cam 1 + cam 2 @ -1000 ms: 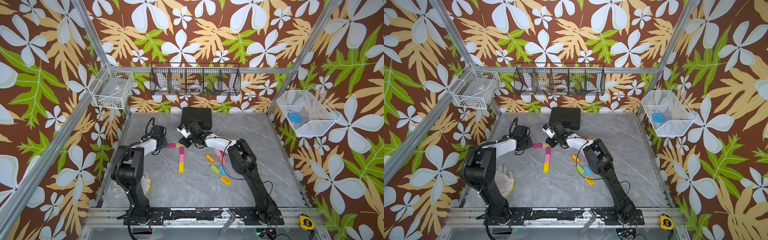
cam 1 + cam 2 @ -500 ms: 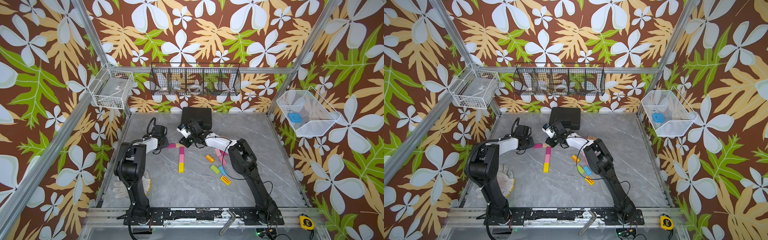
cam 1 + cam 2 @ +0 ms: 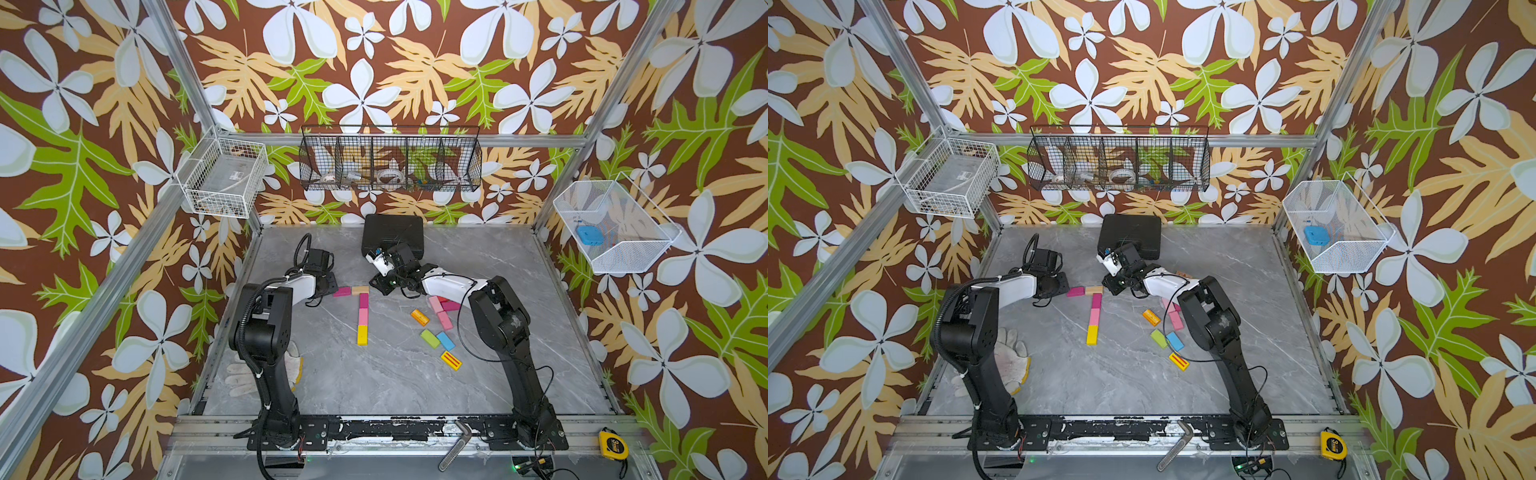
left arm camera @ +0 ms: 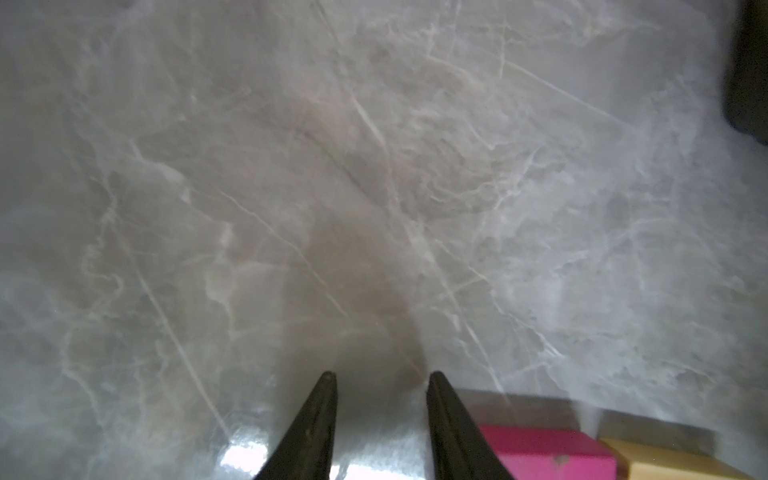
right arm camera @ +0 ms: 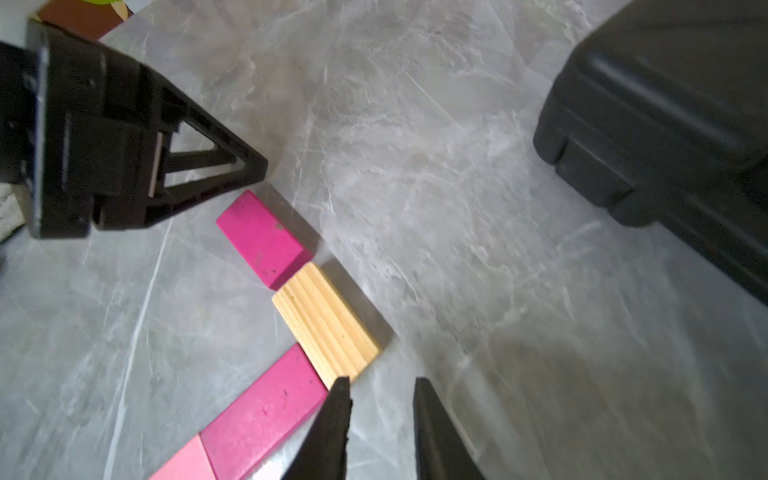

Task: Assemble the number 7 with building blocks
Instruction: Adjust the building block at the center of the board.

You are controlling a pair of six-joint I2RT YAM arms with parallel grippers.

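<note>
A "7" outline lies on the grey table in both top views. A magenta block (image 3: 342,291) and a plain wood block (image 3: 360,289) form the bar. A magenta block (image 3: 363,300), a pink block (image 3: 363,316) and a yellow block (image 3: 362,335) form the stem. My left gripper (image 3: 330,286) sits just left of the bar, open and empty (image 4: 379,376), with the magenta block (image 4: 544,453) beside one finger. My right gripper (image 3: 376,286) is at the bar's right end, narrowly open and empty (image 5: 380,382), next to the wood block (image 5: 326,322).
Loose blocks lie right of the stem: orange (image 3: 419,317), pink (image 3: 444,320), green (image 3: 429,338), blue (image 3: 445,340) and yellow red-striped (image 3: 451,360). A black case (image 3: 392,237) stands behind the right gripper. A white glove (image 3: 249,374) lies near the left arm's base.
The left arm's elbow has shifted slightly while its gripper stays by the magenta block. The right arm has moved a little to the right; the blocks have not visibly moved.
</note>
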